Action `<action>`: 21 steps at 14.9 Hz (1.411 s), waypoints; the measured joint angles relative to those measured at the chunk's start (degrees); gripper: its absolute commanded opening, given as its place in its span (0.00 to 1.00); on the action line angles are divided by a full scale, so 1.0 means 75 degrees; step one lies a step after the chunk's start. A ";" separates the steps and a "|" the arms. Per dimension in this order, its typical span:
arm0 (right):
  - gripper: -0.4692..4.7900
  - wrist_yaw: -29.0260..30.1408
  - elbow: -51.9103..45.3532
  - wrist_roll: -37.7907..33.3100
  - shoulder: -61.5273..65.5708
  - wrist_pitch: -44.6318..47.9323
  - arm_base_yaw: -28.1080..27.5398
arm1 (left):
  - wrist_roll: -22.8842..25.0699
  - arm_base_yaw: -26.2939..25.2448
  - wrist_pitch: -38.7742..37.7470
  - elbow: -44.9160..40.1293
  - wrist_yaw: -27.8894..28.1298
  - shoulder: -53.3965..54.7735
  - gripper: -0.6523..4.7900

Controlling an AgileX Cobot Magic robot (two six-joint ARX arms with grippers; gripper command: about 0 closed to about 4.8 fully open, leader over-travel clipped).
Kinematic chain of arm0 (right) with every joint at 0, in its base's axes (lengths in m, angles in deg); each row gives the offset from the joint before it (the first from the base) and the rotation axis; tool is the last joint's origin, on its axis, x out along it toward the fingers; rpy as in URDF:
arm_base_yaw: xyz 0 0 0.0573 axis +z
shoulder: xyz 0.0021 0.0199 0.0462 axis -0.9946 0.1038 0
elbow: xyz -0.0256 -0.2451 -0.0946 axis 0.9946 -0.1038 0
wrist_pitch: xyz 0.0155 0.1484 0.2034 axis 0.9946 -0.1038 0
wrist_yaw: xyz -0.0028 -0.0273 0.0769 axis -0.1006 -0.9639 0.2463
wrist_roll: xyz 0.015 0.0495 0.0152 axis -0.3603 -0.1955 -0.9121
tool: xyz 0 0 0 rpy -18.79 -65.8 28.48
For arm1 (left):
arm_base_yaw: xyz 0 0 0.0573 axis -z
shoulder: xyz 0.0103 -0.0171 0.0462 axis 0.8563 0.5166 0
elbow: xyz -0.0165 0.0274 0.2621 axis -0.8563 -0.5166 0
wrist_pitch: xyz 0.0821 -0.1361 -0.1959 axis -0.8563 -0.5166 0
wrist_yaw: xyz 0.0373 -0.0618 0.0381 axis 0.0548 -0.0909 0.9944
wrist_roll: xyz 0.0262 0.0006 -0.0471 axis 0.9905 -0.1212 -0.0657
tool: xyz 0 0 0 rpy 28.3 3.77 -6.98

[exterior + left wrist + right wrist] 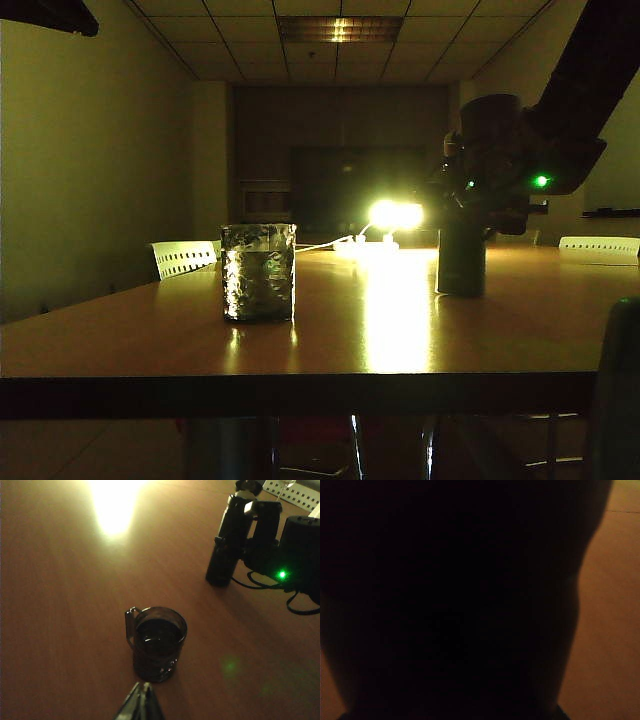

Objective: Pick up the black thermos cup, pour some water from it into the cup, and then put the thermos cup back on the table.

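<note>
In dim room, glossy table (400, 340), right fingers (250, 540) around thermos (225, 555), left fingers (142, 705) closed.

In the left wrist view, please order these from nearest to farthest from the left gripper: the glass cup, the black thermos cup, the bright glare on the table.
From the left gripper:
1. The cup, just ahead of its fingertips.
2. The black thermos cup, far off to one side, right gripper around it.
3. The glare, far end of the table.
</note>
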 measured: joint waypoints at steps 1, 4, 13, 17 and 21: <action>0.56 0.0242 0.0015 0.0006 0.0023 0.0026 -0.0006 | 0.0000 0.0000 -0.0012 0.0000 -0.0003 0.0006 0.11; 0.81 0.0659 0.0020 0.0154 0.0047 0.0058 0.0000 | 0.0000 0.0003 -0.0009 0.0000 -0.0079 0.0003 0.11; 1.00 0.1343 0.0029 0.0889 -0.0154 -0.0627 -0.0009 | 0.0003 0.0000 -0.0009 0.0000 -0.0117 0.0003 0.11; 1.00 0.1781 0.0026 0.0950 -0.0283 -0.1087 -0.0137 | 0.0003 0.0003 -0.0006 0.0000 -0.0119 0.0003 0.11; 1.00 0.2060 0.0026 0.0991 -0.0673 -0.1440 -0.0274 | 0.0003 0.0003 -0.0009 0.0000 -0.0119 0.0003 0.11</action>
